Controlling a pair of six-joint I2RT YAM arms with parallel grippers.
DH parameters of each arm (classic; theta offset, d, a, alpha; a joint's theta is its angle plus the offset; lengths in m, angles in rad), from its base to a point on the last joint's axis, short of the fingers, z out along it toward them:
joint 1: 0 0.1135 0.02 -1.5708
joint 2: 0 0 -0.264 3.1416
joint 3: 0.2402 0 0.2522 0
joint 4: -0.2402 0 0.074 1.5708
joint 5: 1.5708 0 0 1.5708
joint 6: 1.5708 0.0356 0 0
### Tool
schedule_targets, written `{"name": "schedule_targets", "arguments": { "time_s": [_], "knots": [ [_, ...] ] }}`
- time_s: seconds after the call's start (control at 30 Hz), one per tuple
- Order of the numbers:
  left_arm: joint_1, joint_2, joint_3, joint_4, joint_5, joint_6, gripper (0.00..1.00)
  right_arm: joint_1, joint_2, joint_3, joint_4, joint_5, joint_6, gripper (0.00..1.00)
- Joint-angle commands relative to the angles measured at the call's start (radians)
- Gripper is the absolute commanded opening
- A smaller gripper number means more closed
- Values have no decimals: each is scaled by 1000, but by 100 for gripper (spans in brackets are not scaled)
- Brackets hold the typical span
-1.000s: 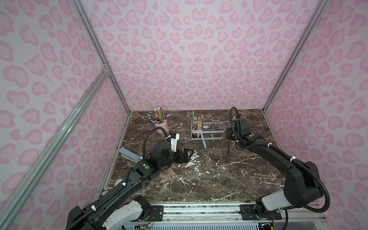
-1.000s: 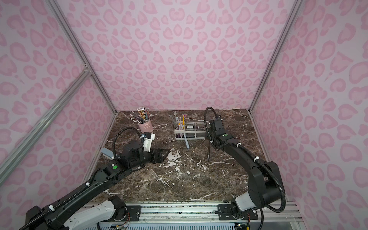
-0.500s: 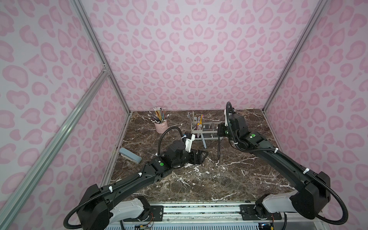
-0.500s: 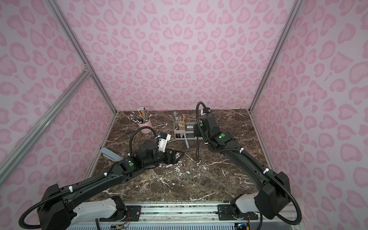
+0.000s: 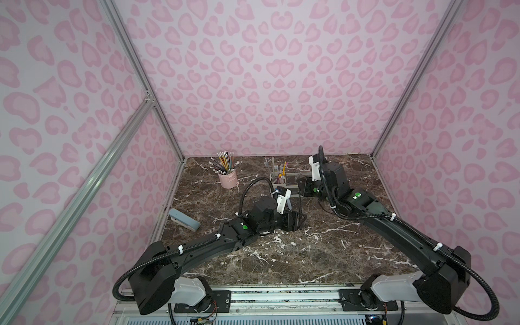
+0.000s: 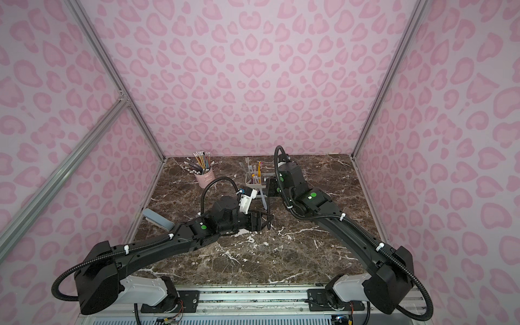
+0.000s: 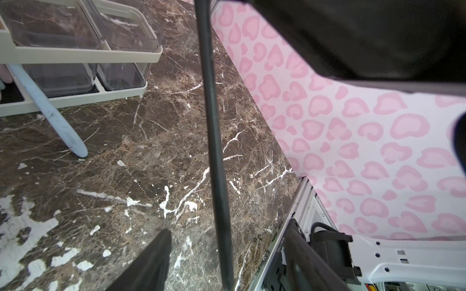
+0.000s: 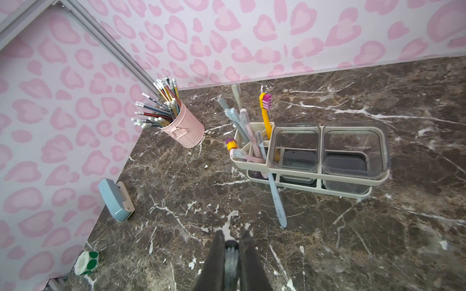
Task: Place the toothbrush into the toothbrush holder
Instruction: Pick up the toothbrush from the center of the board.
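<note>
Three pink-spotted walls (image 5: 267,84), seemingly marble tabletop (image 5: 323,253)

Mounted high at the front in both top views, looking down from afar over the whole surface (image 5: 323,253). Fixed on each wrist, far nearer, aimed low across that surface, both catching the toothbrush holder (image 8: 348,192) up close.

Enclosure of three walls (image 5: 253,84), pale lilac printed with pink leopard-style blotches. Aluminium posts (image 5: 138,70) stand at both back corners, and a slanting strut (image 5: 84,190) crosses one side wall. The bench (image 5: 295,261) is dark brown marble with white veins. Light is even, shadows soft.
</note>
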Motion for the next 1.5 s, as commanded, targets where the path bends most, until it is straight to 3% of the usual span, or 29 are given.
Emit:
{"name": "schedule_targets", "arguments": {
  "time_s": [0.0, 0.23, 0.4, 0.53, 0.9, 0.97, 1.07, 1.13, 1.47],
  "knots": [
    [-2, 14, 10, 73, 8, -7, 65, 2, -12, 15, 54, -32, 18, 0],
    [-1, 23, 19, 70, 1, -4, 43, 4, -24, 2, 57, -34, 20, 0],
    [-2, 19, 18, 67, 1, -5, 37, 5, -38, -20, 76, -18, 22, 0],
    [-3, 13, 13, 55, -14, -2, 24, 5, -50, -40, 97, -16, 27, 0],
    [-3, 13, 12, 41, -28, -1, 3, 4, -66, -43, 91, -21, 34, 0],
    [-2, 8, 12, 33, -34, 2, 3, 5, -73, -41, 85, -16, 35, 0],
    [-1, -7, 9, 10, -58, 15, 3, -2, -93, -45, 66, -16, 39, 33],
    [-2, -20, 12, -21, -89, 32, 3, -24, -94, -38, 37, -65, 37, 47],
    [-4, -53, 12, -110, -160, 100, 3, -102, -62, -73, 77, -361, 48, 53]
  ]
}}
